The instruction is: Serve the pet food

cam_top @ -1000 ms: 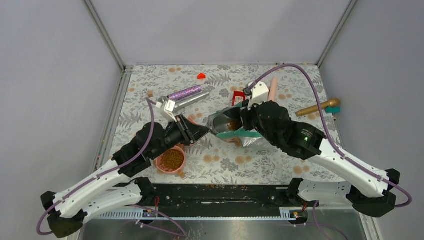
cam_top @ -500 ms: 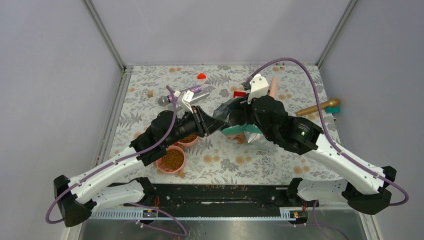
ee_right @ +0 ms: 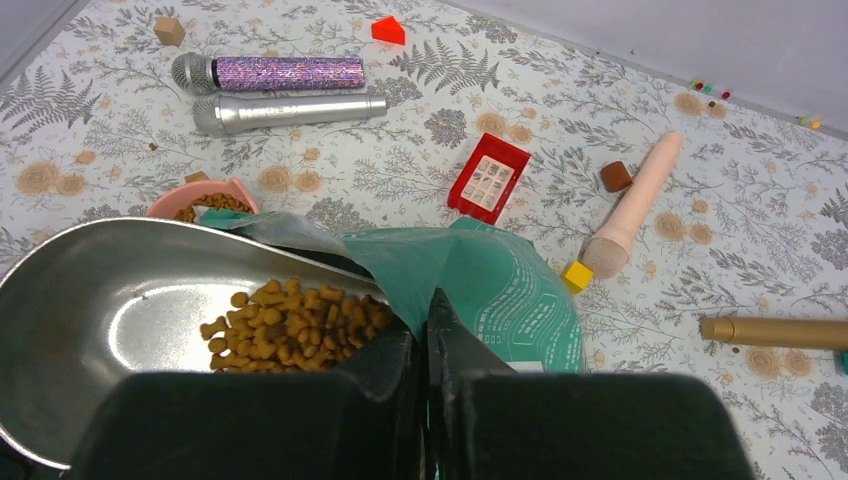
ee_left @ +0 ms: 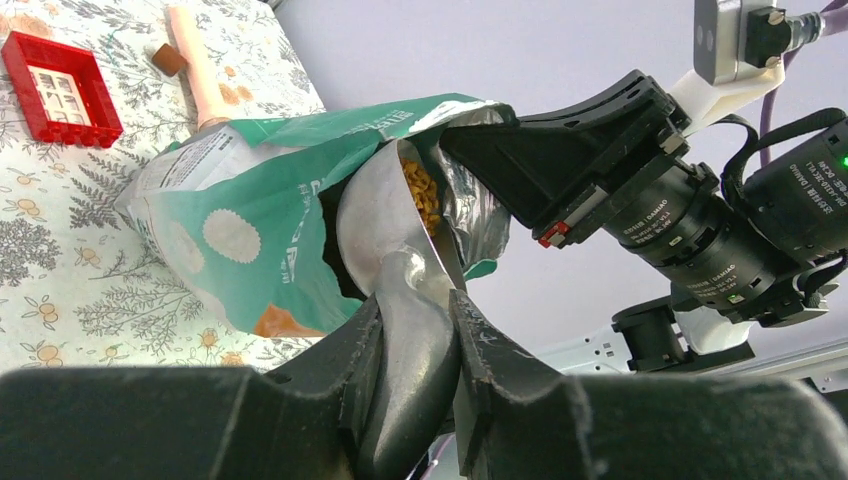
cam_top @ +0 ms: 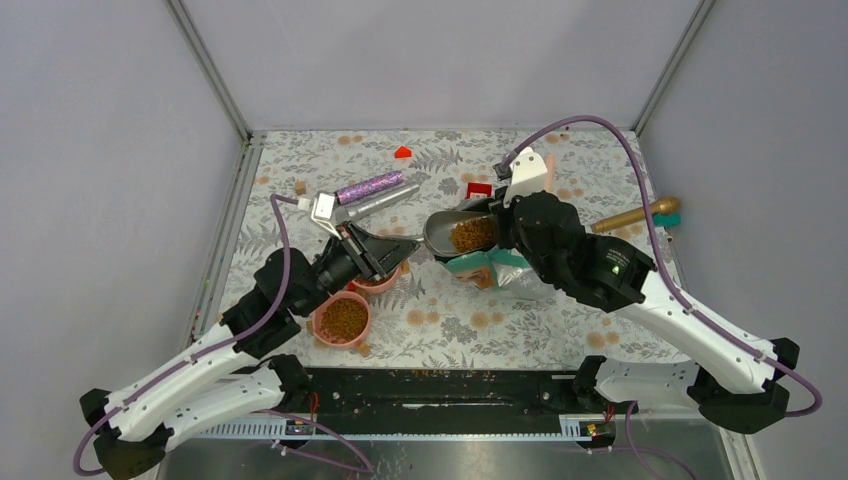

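**Item: feed station, desk (cam_top: 520,320), floral cover.**

- L pincer (ee_left: 415,330): part open, clamped on scoop (ee_right: 130,290) handle; handle fills the gap between fingers.
- Scoop: metal, bowl end at pouch (ee_left: 270,200) mouth, off the desk. Holds a small heap of kibble (ee_right: 290,325), approx. a third of the bowl, rest bare.
- R pincer (ee_right: 428,320): fully shut, pinching top edge of pouch, mouth held open.
- Pouch: teal/silver, held up over desk centre-right, mouth raised twd. L arm.
- Bowl (cam_top: 316,322): pink, near edge, front of L arm; kibble inside, well filled.
- 2nd bowl (ee_right: 175,200): pink, just behind the first, beside scoop, partly under L pincer in top view; some kibble inside.
- Misc.: 2 mics (ee_right: 270,72), purple glitter and silver, side by side at the back left; red block (ee_right: 488,178) behind pouch.
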Action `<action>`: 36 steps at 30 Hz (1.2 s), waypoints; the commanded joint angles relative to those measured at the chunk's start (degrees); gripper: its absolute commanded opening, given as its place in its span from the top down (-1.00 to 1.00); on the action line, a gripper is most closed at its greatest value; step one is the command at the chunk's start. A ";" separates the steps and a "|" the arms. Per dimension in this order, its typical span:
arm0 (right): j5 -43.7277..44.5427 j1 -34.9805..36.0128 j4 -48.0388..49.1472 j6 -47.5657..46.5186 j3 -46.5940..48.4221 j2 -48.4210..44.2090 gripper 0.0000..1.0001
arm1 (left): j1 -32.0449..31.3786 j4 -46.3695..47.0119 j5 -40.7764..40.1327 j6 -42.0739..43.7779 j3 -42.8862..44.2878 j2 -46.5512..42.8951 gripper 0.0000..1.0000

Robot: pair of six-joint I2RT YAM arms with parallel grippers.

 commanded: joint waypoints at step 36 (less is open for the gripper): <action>-0.95 -0.15 5.39 4.31 -0.54 -6.50 1.00 | 0.31 36.15 -9.84 -11.93 -27.33 -26.01 1.00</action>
